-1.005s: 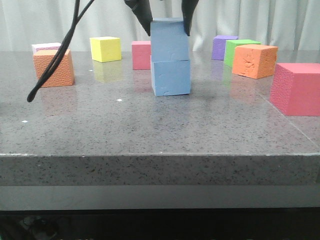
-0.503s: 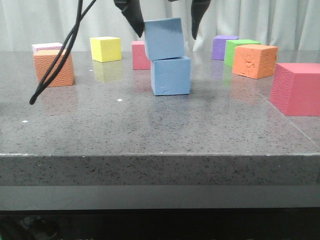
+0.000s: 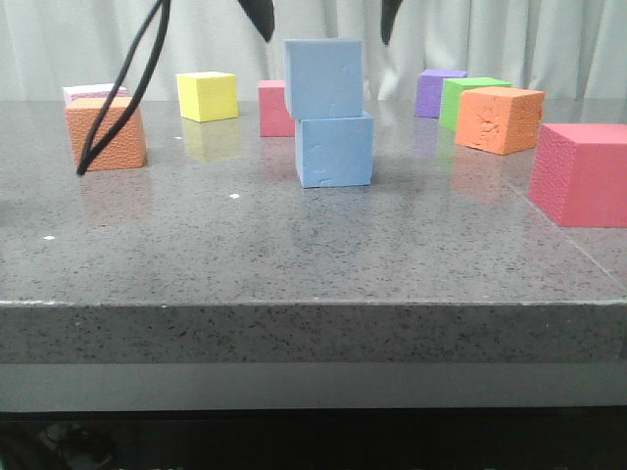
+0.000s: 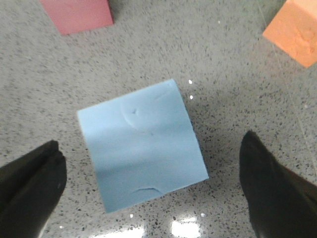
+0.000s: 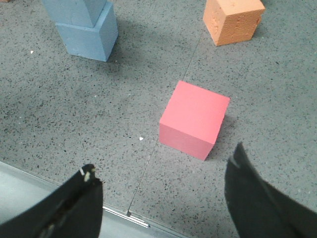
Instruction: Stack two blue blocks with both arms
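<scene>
black pointed fingers (image 4: 277, 193) on each tool; thin black cables (image 3: 122, 88) trailing.

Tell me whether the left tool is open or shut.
Open. In the left wrist view the left tool has its fingers spread wide, clear of the upper blue block on either side.

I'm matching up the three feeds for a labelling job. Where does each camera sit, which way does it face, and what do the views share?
Front view: low at the table's near edge, facing forward at the blue stack; fingertips at top.
Left wrist view: above the stack, looking down on the upper blue block; open jaws.
Right wrist view: looking down at a pink cube; open jaws.
All show the stack.
</scene>
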